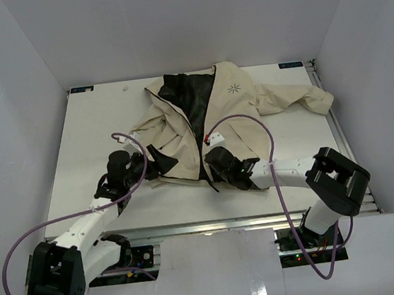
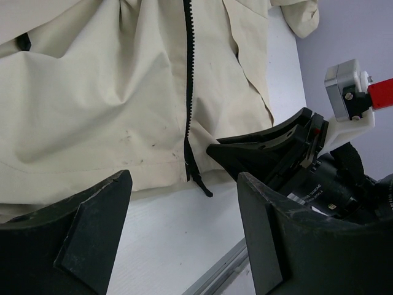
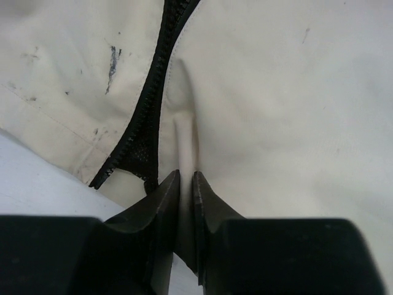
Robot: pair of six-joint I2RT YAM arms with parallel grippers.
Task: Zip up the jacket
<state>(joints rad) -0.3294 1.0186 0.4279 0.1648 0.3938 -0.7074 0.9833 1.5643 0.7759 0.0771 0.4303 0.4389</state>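
When I look down from above, the jacket (image 1: 242, 107) lies spread toward the far middle of the table (image 1: 95, 130), collar far and hem near, its top gaping onto black lining (image 1: 188, 99). The left pincer (image 1: 157, 159) sits by the hem's left part, the right pincer (image 1: 222, 164) at its middle. I count one jacket, one starburst logo (image 1: 233, 88) and two arms.

From the left wrist, the left pincer (image 2: 184, 227) stands wide open, gripping nothing, over bare table near the hem. One zipper (image 2: 187, 80) runs away from it, and the right pincer (image 2: 270, 147) comes in from the right.

From the right wrist, the right pincer (image 3: 186, 178) is closed on a raised fold of cream cloth just right of the zipper (image 3: 147, 104). I can see no slider anywhere. To my eye, doing this step well means holding the hem taut close beside the zipper's bottom end. The open pincer should take the other half so both rows line up before anything slides.
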